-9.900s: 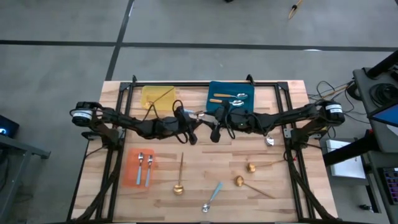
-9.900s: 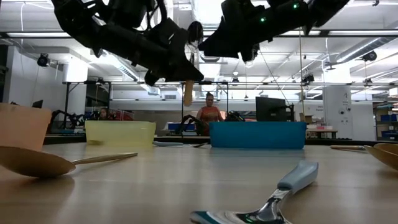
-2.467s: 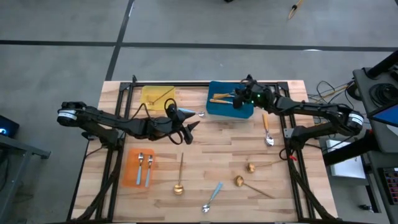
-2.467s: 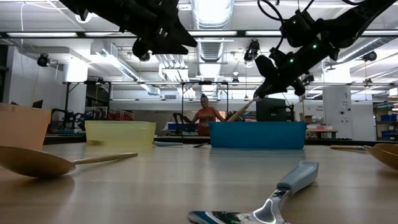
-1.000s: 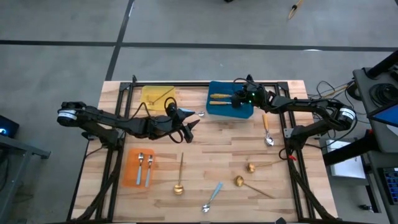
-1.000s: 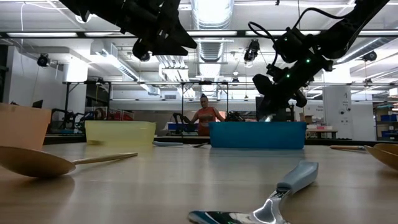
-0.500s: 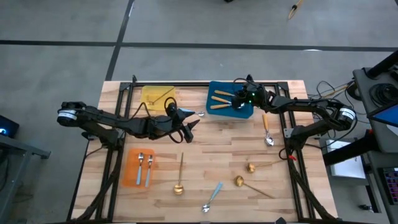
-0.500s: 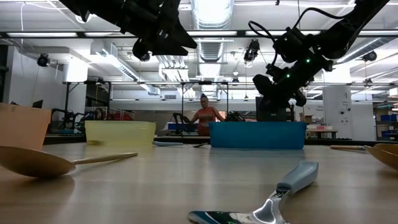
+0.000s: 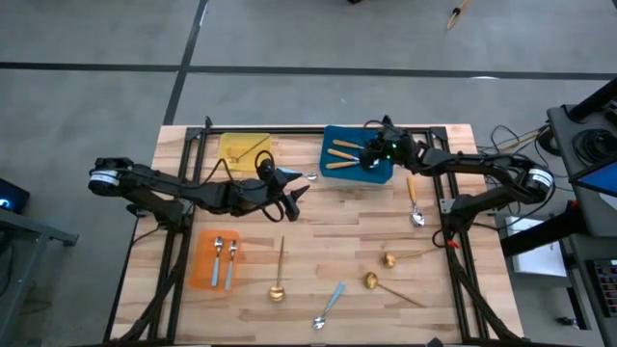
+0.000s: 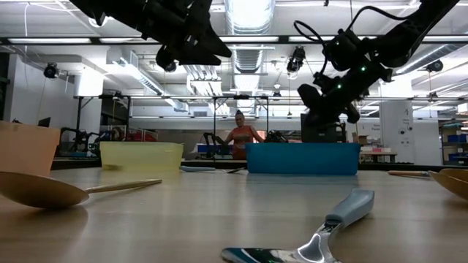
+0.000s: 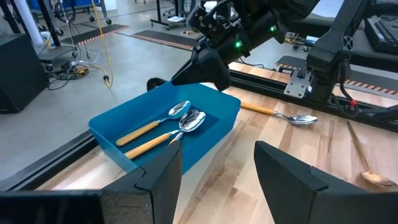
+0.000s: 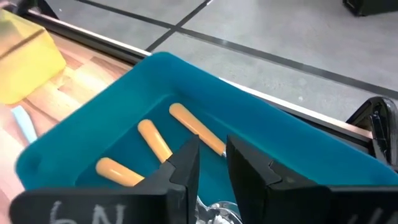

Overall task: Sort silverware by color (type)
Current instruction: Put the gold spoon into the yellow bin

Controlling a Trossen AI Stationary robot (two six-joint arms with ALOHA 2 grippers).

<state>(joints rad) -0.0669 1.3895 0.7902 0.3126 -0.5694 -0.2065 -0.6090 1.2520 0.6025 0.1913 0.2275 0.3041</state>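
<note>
High view shows your right hand point(image 9: 370, 157), fingers narrowly parted and empty, above the blue tray point(image 9: 384, 174) holding orange-handled spoons point(image 9: 342, 153); a drop looks finished. Left hand point(image 9: 292, 198) waits wide, mid-table. Next, fetch the loose orange-handled spoon point(image 9: 413, 201) nearby.

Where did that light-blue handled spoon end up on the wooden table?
In the high view, the light-blue handled spoon lies near the table's front edge, right of centre, between the gold spoon on its left and another gold spoon on its right.
</note>
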